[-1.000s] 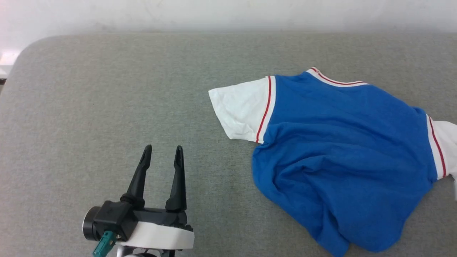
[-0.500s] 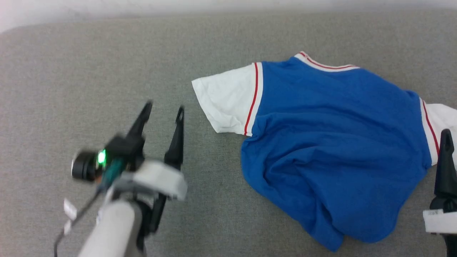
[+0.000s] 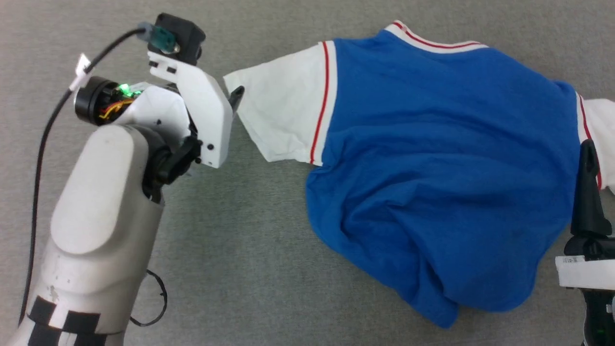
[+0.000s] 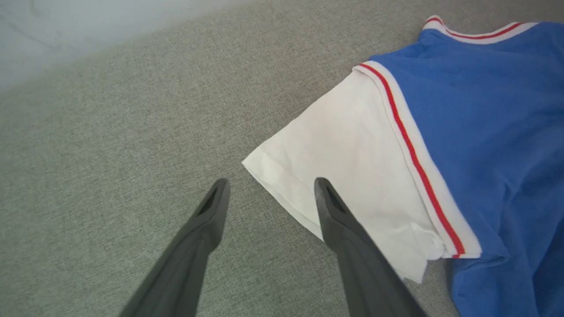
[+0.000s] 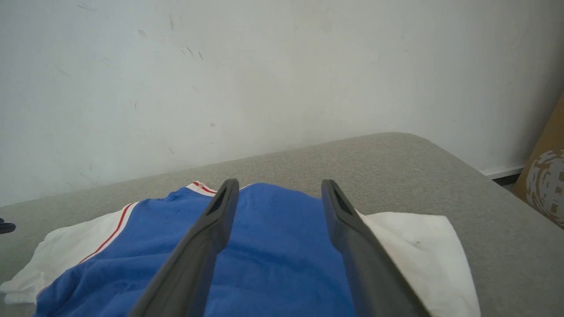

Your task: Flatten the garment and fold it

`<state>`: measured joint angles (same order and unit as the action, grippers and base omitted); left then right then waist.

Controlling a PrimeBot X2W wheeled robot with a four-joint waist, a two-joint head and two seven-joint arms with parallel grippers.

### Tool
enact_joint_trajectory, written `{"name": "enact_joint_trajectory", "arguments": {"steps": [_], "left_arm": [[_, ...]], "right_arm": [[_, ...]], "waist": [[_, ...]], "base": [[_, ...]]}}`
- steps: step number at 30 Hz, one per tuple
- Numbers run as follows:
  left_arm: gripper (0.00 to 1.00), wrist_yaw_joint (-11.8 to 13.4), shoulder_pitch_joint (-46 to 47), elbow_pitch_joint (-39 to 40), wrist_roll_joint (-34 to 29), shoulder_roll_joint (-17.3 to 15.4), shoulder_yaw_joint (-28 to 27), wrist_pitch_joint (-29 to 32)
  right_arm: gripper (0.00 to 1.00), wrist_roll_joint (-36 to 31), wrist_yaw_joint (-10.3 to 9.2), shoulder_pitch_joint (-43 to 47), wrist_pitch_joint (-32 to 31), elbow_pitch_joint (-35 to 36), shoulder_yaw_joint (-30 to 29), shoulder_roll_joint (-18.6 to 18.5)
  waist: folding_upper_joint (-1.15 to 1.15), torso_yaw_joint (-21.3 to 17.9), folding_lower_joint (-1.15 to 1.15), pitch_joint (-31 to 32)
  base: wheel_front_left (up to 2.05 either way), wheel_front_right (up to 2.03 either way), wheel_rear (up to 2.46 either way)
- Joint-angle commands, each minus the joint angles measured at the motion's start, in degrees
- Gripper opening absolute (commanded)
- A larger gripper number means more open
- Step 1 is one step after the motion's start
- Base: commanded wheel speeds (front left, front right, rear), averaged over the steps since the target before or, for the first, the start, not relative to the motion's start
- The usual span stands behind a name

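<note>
Rumpled blue shirt (image 3: 432,158) lies on the grey pad (image 3: 240,250). On the left gripper (image 4: 271,182) jaws are wide open and empty, straddling the cuff edge of the white sleeve (image 4: 352,167). The right gripper (image 5: 280,182) is likewise open and empty, over the shirt's other side.

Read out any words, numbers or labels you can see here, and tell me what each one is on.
Nothing readable.
Label on the right gripper: print too blurred.
Cable tag: too small to read.
Shirt: no print on the side showing.
Box: pale mark, illegible.

Soft, even, bright light; faint shadows; slight softness
</note>
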<state>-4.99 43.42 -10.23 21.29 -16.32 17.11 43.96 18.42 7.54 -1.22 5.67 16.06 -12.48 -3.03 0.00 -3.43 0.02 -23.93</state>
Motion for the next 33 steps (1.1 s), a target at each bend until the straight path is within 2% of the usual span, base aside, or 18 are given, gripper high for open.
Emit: {"name": "enact_joint_trajectory", "arguments": {"steps": [1,5,9,12,14,17,18,21,27,30,33], "left_arm": [[1.0,-0.2,0.9,-0.3,0.8,-0.2,-0.3,1.1],[1.0,1.5,0.1,-0.9,2.4,0.0,-1.7,3.1],[1.0,3.3,-0.8,-1.7,1.0,-1.4,-1.7,4.9],[1.0,5.9,-2.1,-2.9,0.6,-1.8,-2.0,8.1],[1.0,6.5,-2.8,-3.1,0.9,-1.8,-1.7,10.6],[1.0,6.0,-3.8,-2.4,2.4,-1.1,-1.4,11.6],[0.0,5.5,-4.2,-2.2,3.3,-0.6,-1.3,11.9],[0.0,4.8,-4.7,-1.2,5.4,0.8,-2.0,9.7],[0.0,4.0,-5.4,1.6,4.9,2.9,-4.0,-4.8],[0.0,4.5,-8.7,5.3,5.8,4.3,-5.8,-11.3],[0.0,6.0,-14.8,11.2,6.7,5.3,-7.9,-16.2]], "right_arm": [[1.0,0.5,-0.05,-0.9,0.5,-0.6,0.2,0.1],[1.0,1.1,-0.05,-1.8,1.4,-2.0,0.8,0.1],[1.0,1.4,-0.05,-2.4,1.9,-2.5,1.3,0.1],[1.0,1.6,-0.05,-2.7,2.2,-2.6,1.4,0.1],[1.0,1.7,-0.05,-3.0,2.3,-2.7,1.3,0.1],[1.0,1.8,-0.05,-3.5,2.3,-3.0,1.1,0.1],[1.0,1.8,-0.05,-3.6,2.3,-3.1,1.0,0.1],[1.0,1.7,-0.05,-3.8,2.2,-3.5,0.8,0.1],[1.0,0.8,-0.05,-2.6,1.7,-3.9,0.5,0.1],[1.0,0.4,-0.05,-1.2,0.9,-3.6,0.2,0.1],[1.0,0.1,-0.05,0.3,0.0,-3.1,-0.2,0.1]], "waist": [[0.0,-3.1,-0.02,-3.1],[0.0,-4.9,-0.02,-4.8],[0.0,-5.8,-0.02,-5.9],[0.0,-6.3,-0.02,-6.7],[0.0,-6.5,-0.02,-7.0],[0.0,-6.4,-0.02,-7.2],[0.0,-6.3,-0.02,-7.1],[0.0,-5.7,-0.02,-6.1],[0.0,-3.2,-0.02,-0.6],[0.0,-1.5,-0.02,2.8],[0.0,0.5,-0.02,5.7]], "base": [[0.0,0.0,0.0],[0.0,0.0,0.0],[0.0,0.0,0.0],[0.0,0.0,0.0],[0.0,0.0,0.0],[0.0,0.0,0.0],[0.0,0.0,0.0],[0.0,0.0,0.0],[0.0,0.0,0.0],[0.0,0.0,0.0],[0.0,0.0,0.0]]}}
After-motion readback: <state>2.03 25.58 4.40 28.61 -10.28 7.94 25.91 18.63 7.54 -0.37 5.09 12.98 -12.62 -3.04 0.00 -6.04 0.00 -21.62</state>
